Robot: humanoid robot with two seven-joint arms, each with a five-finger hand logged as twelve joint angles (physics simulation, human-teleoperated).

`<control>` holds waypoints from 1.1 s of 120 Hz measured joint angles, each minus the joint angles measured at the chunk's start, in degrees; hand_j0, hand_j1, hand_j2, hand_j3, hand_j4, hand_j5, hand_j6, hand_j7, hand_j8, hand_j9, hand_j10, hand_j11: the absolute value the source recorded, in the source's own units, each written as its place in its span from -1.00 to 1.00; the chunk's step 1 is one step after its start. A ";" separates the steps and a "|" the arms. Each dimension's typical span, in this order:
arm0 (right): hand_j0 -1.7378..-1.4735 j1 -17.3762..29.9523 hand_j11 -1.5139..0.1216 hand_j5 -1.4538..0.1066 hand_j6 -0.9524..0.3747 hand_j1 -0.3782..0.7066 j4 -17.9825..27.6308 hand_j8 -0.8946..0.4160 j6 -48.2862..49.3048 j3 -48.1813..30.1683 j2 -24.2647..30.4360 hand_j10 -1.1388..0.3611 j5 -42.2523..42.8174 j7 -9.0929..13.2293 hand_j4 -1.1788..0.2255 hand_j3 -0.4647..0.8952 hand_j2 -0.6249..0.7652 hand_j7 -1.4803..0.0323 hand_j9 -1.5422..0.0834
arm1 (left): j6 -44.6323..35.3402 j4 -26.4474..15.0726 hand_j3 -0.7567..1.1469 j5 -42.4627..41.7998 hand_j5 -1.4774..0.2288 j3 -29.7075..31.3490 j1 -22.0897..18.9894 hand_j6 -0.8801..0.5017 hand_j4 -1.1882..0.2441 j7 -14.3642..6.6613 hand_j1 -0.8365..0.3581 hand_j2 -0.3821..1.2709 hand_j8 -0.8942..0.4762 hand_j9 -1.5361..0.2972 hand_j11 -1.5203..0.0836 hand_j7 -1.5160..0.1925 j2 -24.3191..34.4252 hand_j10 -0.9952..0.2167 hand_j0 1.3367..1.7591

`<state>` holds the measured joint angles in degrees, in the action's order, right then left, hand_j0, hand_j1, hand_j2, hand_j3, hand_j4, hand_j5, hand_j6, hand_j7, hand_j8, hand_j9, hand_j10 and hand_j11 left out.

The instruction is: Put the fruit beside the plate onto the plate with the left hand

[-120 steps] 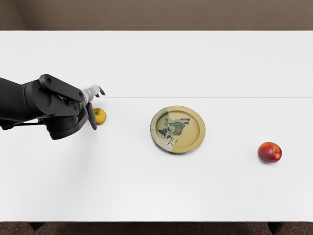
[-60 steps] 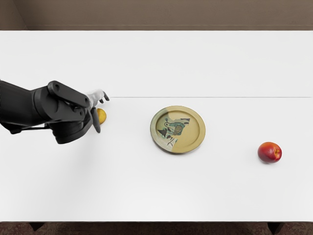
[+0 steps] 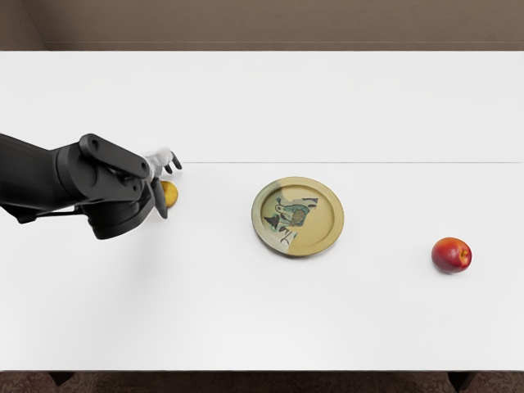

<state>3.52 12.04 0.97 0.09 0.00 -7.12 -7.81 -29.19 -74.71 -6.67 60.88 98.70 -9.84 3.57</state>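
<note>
Reaching in w/ the left hand (image 3: pixel 152 180) from the left edge. Slid right toward the yellow fruit (image 3: pixel 171 193) a sec ago, then almost no move since. Can't tell if shut on it or not: too dark and bunched up there. Hides part of the fruit, touching or just beside. Not lifted yet; sitting on the white table (image 3: pixel 262 311), same spot as before, well left of the plate (image 3: pixel 336 218). Prob. means reach done, grab next, then carry right to the plate. Far right: red apple (image 3: pixel 451 255), not touched.
</note>
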 joint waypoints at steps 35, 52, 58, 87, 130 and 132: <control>-0.40 0.00 0.84 0.85 0.42 -0.92 0.00 0.35 0.00 0.00 0.00 0.51 0.00 0.01 0.66 -0.32 -0.10 0.94 0.88 | 0.01 0.00 -0.20 -0.09 0.13 0.02 0.04 -0.30 0.10 -0.04 0.19 -0.44 -0.28 0.11 0.25 0.17 -0.49 -0.01 0.52; -0.40 0.00 0.84 0.85 0.42 -0.92 0.00 0.35 0.00 0.00 0.00 0.51 0.00 0.00 0.66 -0.32 -0.10 0.94 0.88 | 0.01 0.00 -0.20 -0.14 0.09 0.02 0.09 -0.34 0.07 -0.07 0.14 -0.44 -0.31 0.08 0.21 0.13 -0.49 -0.05 0.52; -0.40 0.00 0.84 0.85 0.42 -0.92 0.00 0.35 0.00 0.00 0.00 0.51 0.00 0.01 0.66 -0.32 -0.10 0.94 0.88 | 0.01 0.00 -0.20 -0.16 0.08 0.03 0.09 -0.34 0.06 -0.08 0.13 -0.43 -0.32 0.07 0.20 0.12 -0.49 -0.06 0.52; -0.40 0.00 0.84 0.85 0.42 -0.92 0.00 0.35 0.00 0.00 0.00 0.51 0.00 0.01 0.67 -0.32 -0.10 0.94 0.88 | 1.85 -0.11 -0.20 -1.53 -0.20 0.09 0.18 -0.42 -0.23 -0.42 -0.09 -0.36 -0.29 -0.23 -0.14 -0.18 -0.41 -0.33 0.50; -0.40 0.00 0.84 0.85 0.42 -0.92 0.00 0.35 0.00 0.00 0.00 0.51 0.00 0.01 0.67 -0.32 -0.10 0.94 0.88 | 3.61 -0.54 -0.20 -4.96 -0.57 -0.37 2.36 -0.31 -0.48 -0.52 -0.13 -0.12 -0.19 -0.53 -0.51 -0.53 0.21 -0.33 0.47; -0.40 0.00 0.84 0.85 0.42 -0.92 0.00 0.35 0.00 0.00 0.00 0.51 0.00 0.01 0.66 -0.32 -0.10 0.94 0.88 | 3.68 -0.62 -0.20 -5.04 -0.58 -0.58 2.62 -0.29 -0.48 -0.49 -0.15 -0.12 -0.17 -0.54 -0.52 -0.54 0.21 -0.31 0.47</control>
<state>3.52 12.04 0.97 0.09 0.00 -7.12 -7.80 -25.51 -75.32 -11.71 60.31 101.32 -10.34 3.78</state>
